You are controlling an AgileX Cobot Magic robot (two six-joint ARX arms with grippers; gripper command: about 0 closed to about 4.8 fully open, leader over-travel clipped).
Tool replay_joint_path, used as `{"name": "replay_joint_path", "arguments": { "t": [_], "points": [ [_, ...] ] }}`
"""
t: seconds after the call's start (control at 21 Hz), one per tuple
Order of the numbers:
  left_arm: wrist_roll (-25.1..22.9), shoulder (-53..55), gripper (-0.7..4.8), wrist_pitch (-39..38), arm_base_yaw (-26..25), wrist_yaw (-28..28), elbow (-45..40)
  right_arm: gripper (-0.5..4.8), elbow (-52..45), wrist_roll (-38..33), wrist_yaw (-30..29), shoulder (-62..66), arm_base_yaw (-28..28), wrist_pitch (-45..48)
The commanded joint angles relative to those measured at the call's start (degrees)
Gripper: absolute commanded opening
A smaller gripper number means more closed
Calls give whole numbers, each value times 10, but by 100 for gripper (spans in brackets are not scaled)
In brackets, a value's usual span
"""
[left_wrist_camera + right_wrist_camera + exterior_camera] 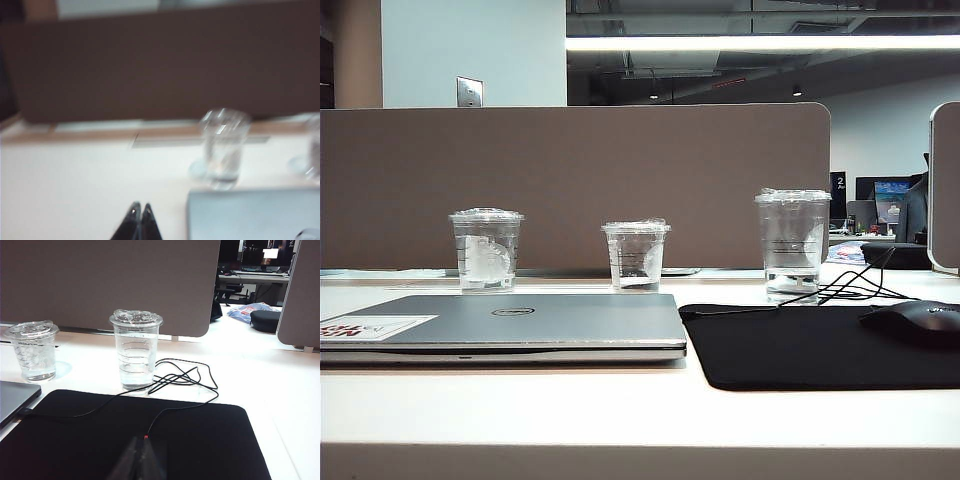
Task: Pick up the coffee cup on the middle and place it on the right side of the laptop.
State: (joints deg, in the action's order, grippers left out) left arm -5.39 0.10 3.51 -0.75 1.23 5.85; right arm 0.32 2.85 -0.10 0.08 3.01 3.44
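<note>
Left pincer (140, 210) clenched, empty, high over bench (75, 190); laptop (250, 215) just beside it. Right pincer (140, 445) clenched, empty, over black mat (150, 440); coffee cup (33, 350) well beyond, standing behind laptop corner, taller cup (135, 350) nearer.

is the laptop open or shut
Shut: the laptop lies flat on the table, lid down with its round logo facing up, left of the black mat.

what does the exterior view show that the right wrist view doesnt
Only the exterior view shows the cup with the round white logo, the laptop's lid logo and red-lettered sticker, and the mouse. Only the right wrist view shows the shut right tool, high over the black mat. Both show the coffee cup, the taller cup, the laptop, mat and cable.
</note>
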Motion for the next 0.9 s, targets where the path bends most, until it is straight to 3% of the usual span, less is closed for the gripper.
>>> {"name": "replay_joint_path", "arguments": {
  "t": [0.05, 0.19, 0.38, 0.52, 0.71, 0.81, 0.9],
  "points": [
    [-2, 29, -5, -89, 5, -44, 63, -8, -3, -45, -1, 0, 0, 12],
    [-2, 115, -5, -99, 45, -52, 113, -8, -3, -84, -17, -1, 0, 12],
    [-2, 271, -5, -62, 146, -56, 178, -8, -3, -96, -84, -1, 0, 21],
    [-2, 401, -5, 15, 221, -56, 228, -8, 3, -215, -122, 0, 0, 46],
    [-2, 495, -5, 99, 241, -56, 246, -9, 85, -225, -145, 9, -1, 50],
    [-2, 505, -5, 89, 241, -54, 246, -9, 156, -217, -121, 52, -2, 50],
    [-2, 506, -5, 75, 241, -50, 246, -8, 238, -176, -142, 152, -1, 57]
  ]
}}
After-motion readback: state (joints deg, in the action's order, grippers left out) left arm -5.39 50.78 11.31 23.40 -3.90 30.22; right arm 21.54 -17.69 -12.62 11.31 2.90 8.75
